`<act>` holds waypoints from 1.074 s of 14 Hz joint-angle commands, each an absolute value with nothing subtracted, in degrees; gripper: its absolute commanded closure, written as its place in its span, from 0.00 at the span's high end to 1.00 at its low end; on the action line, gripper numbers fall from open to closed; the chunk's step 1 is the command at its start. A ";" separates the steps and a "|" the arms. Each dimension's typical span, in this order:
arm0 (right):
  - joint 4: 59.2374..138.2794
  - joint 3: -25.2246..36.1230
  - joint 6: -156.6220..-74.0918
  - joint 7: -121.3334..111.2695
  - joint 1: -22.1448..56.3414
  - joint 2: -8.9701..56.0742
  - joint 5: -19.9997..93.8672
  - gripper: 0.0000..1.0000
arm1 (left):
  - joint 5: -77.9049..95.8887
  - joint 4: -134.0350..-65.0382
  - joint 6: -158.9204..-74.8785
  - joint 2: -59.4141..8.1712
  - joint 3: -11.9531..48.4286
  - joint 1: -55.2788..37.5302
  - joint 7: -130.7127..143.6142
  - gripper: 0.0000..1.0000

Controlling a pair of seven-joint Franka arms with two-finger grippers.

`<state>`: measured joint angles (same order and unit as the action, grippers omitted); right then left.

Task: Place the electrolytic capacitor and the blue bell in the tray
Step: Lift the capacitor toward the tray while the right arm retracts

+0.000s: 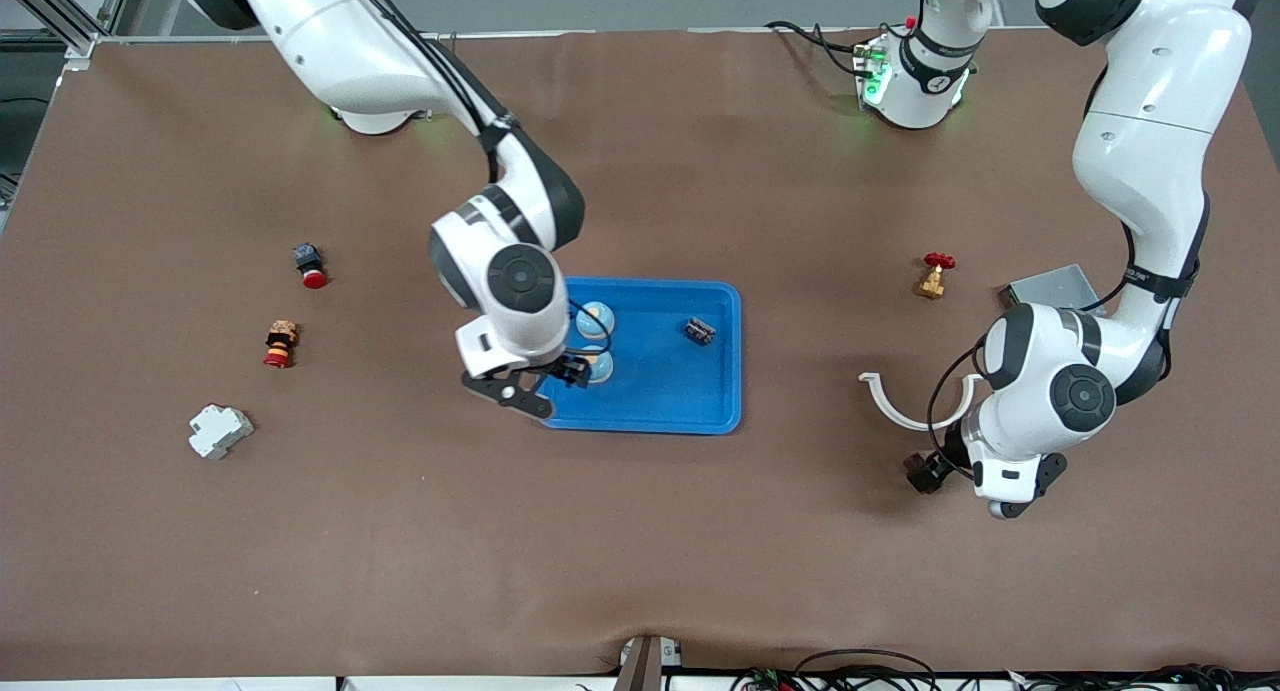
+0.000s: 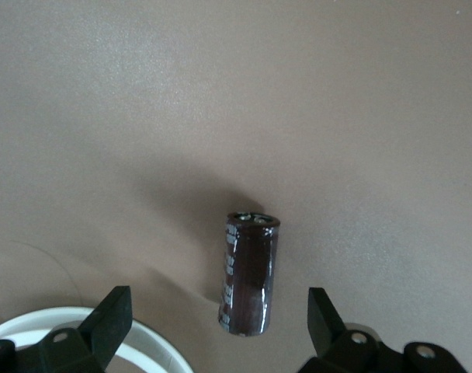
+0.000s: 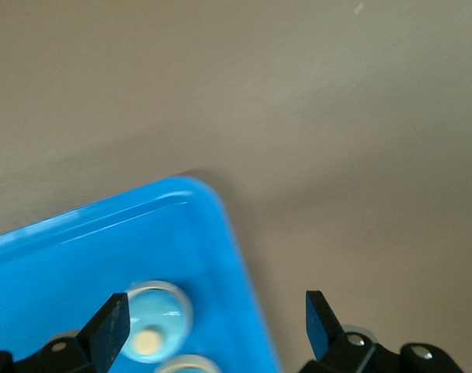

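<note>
Though front-hidden, capacitor (image 2: 249, 276) upright (wrist-visible)

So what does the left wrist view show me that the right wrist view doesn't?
Only the left wrist view shows the dark capacitor lying on the table between the open left gripper, plus a white ring's edge. Only the right wrist view shows the blue tray and the blue bells in it, under the open right gripper. Both show bare brown table.
</note>
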<state>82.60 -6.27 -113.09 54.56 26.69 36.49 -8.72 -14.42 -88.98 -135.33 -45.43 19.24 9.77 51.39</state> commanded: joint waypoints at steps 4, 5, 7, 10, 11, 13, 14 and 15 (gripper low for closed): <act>84.11 -6.77 -105.21 34.14 16.27 28.58 -6.15 1.00 | -14.24 -85.08 -136.66 -48.51 13.55 3.09 53.95 1.00; 84.63 -6.85 -105.12 30.19 13.82 27.61 -6.15 1.00 | -14.24 -85.08 -136.76 -48.78 12.93 2.38 54.57 1.00; 86.56 -6.86 -104.59 22.28 9.34 24.98 -6.06 1.00 | -14.24 -85.08 -136.85 -48.87 12.92 2.46 54.58 1.00; 90.60 -6.94 -104.59 9.71 1.43 20.15 -5.98 1.00 | -14.24 -85.08 -136.85 -48.87 12.92 2.81 54.06 0.69; 91.83 -6.94 -104.50 7.58 -0.68 18.30 -5.45 1.00 | -14.24 -85.08 -136.85 -48.78 12.92 2.81 53.79 0.50; 93.77 -6.94 -104.41 6.77 -3.59 14.87 -4.75 1.00 | -14.24 -85.08 -136.85 -48.78 12.92 2.99 53.79 0.28; 94.82 -6.86 -104.33 5.98 -4.13 13.03 -4.75 1.00 | -14.24 -85.08 -136.85 -48.78 12.92 2.99 53.88 0.18; 96.05 -6.86 -104.41 5.45 -4.74 11.62 -4.75 1.00 | -14.24 -85.08 -136.85 -48.78 12.92 2.99 54.31 0.09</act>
<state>90.72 -5.86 -103.93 6.35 -3.57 17.02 -5.49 -14.42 -85.98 -136.66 -48.35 13.21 3.25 54.17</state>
